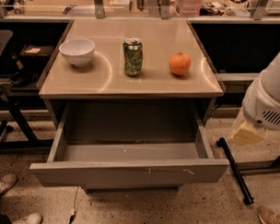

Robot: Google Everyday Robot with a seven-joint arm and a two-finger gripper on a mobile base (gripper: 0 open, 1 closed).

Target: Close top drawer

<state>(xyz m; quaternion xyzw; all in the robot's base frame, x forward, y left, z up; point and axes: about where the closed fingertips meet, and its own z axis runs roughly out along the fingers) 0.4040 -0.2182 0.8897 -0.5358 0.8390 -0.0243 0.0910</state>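
We read no legible text anywhere. The green metal drinks can (132,57) on the tabletop carries printing, but we can't make it out. The pale gripper (243,132) hangs at the right edge, beside the cabinet.
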